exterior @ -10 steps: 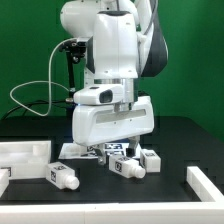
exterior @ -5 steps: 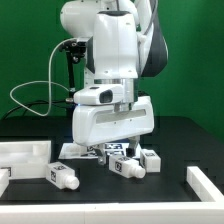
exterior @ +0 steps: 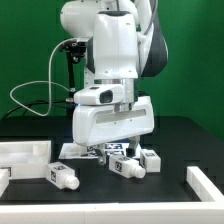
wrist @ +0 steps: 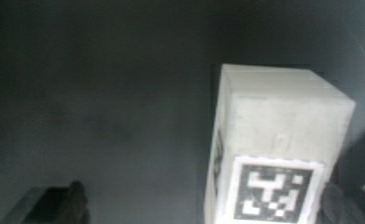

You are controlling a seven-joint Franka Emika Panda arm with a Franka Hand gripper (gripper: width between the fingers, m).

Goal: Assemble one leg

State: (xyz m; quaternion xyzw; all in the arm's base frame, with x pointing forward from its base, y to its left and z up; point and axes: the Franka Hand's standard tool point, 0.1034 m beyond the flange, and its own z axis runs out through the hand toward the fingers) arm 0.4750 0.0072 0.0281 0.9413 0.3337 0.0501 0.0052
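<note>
In the wrist view a chunky white leg [wrist: 277, 130] with a black-and-white tag on its face lies on the dark table between my fingers. My gripper [wrist: 214, 205] is open: one dark fingertip [wrist: 54, 205] stands apart from the leg with a bare gap, and the other shows only at the frame's edge. In the exterior view my gripper [exterior: 108, 150] is low over the table among several like legs; one leg [exterior: 63, 176] lies toward the exterior view's left and another [exterior: 126, 166] just in front of the hand.
A large flat white panel with raised rims [exterior: 25, 155] lies at the exterior view's left. A white piece [exterior: 205, 185] sits at the front right. A third leg [exterior: 150, 157] lies right of the hand. A tagged white piece [exterior: 70, 150] lies behind.
</note>
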